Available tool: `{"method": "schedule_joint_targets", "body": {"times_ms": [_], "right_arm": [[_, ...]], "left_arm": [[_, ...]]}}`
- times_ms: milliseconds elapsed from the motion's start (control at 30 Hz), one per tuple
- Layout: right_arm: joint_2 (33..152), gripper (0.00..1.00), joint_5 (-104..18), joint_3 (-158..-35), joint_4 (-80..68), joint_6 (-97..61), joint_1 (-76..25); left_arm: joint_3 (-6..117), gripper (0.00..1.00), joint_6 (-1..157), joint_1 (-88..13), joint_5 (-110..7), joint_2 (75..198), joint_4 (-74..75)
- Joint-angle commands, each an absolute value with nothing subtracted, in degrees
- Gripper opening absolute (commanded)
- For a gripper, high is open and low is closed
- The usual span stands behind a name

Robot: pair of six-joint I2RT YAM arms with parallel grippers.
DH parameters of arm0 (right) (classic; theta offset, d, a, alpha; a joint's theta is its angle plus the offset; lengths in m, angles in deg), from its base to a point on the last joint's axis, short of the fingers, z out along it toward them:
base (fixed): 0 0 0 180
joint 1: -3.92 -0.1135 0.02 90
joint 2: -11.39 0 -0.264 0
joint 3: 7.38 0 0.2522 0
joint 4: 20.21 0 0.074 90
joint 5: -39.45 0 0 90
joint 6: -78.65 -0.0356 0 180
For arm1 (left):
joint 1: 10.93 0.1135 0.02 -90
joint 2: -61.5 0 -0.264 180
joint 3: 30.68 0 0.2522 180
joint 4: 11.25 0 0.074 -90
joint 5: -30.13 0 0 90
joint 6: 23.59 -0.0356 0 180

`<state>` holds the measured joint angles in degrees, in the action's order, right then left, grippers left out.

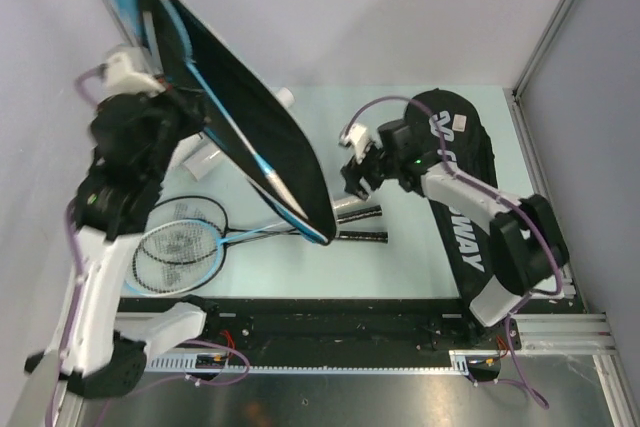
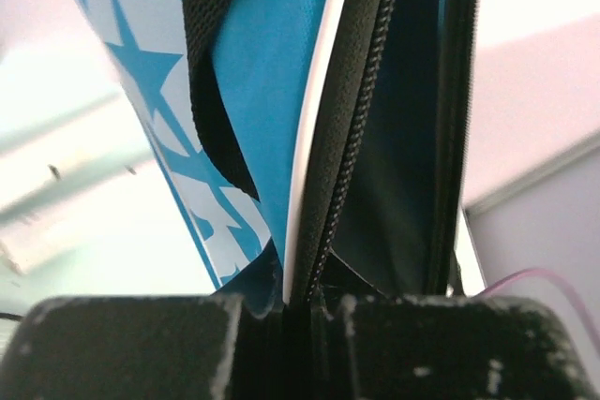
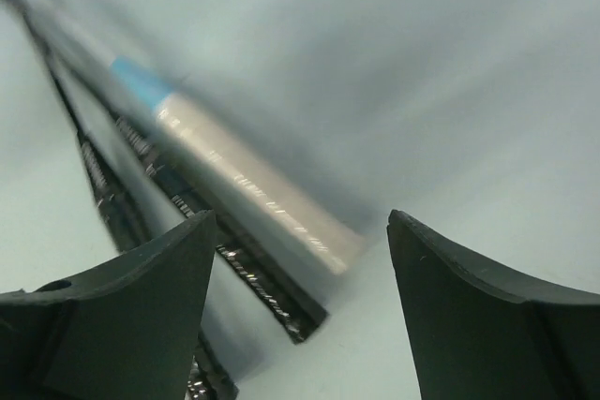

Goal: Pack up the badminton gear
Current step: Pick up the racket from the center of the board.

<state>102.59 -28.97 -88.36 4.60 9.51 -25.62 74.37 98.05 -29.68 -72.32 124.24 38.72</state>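
Blurred racket handles [image 3: 253,201]; cropped bag [image 1: 250,127]

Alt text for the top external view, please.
The left arm, jaws shut, holds a blue-and-black fabric racket bag up off the pale green table. The right arm hovers, jaws open, above the handles of three thin rackets lying there.

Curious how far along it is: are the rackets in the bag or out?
One is in, three are out. Those three lie flat on the table; the left gripper holds the bag raised over their shafts.
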Motion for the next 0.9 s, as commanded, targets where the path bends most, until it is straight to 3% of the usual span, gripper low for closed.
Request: {"method": "schedule_joint_targets", "body": {"times_ms": [0, 167, 233, 300, 600, 867], "right_arm": [[104.2, 0.78, -22.8, -90.4, 1.4, 22.3, -31.6], [113.8, 0.77, -23.6, -93.5, 0.7, 24.1, -39.1], [116.0, 0.68, -25.1, -95.0, 1.6, 25.7, -42.0], [118.6, 0.65, -27.3, -97.3, 4.0, 27.3, -44.4], [124.1, 0.59, -39.1, -100.1, -0.1, 33.6, -48.7], [130.8, 0.55, -40.3, -105.9, 1.3, 36.6, -50.6]], "left_arm": [[77.5, 0.0, 90.3, -29.7, -85.7, 116.6, 37.8], [77.3, 0.0, 88.1, -29.7, -93.3, 112.6, 40.5], [77.6, 0.0, 87.7, -29.7, -94.0, 111.2, 40.7], [78.4, 0.0, 87.2, -29.6, -95.0, 110.7, 41.4], [77.5, 0.0, 87.2, -29.7, -95.2, 110.2, 42.8], [77.5, 0.0, 87.9, -29.6, -93.7, 109.9, 43.2]]}}
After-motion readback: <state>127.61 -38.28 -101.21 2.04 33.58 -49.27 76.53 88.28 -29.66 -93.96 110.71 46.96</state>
